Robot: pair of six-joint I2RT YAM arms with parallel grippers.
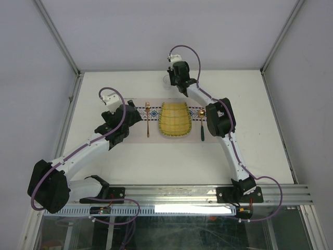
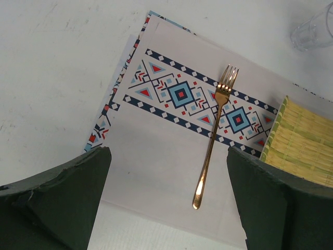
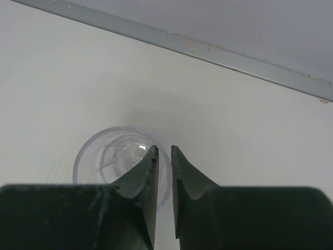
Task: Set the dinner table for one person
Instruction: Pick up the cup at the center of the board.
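On the white dinner table [image 1: 260, 130] lies a pale placemat [image 2: 156, 156] with a blue-red patterned band. A gold fork [image 2: 213, 130] rests on it, left of a yellow-green bamboo mat [image 1: 175, 120]; a spoon [image 1: 202, 122] with a dark handle lies to the mat's right. My left gripper [image 2: 169, 172] hangs open above the placemat's left end, touching nothing. A clear cup [image 3: 104, 156] stands upright at the table's far edge. My right gripper [image 3: 163, 150] is narrowed astride the cup's right wall, one finger inside, one outside.
A metal rail [image 3: 208, 52] runs along the table's far edge just beyond the cup. The same cup [image 2: 315, 28] shows in the left wrist view's upper right corner. Enclosure walls stand around the table on three sides.
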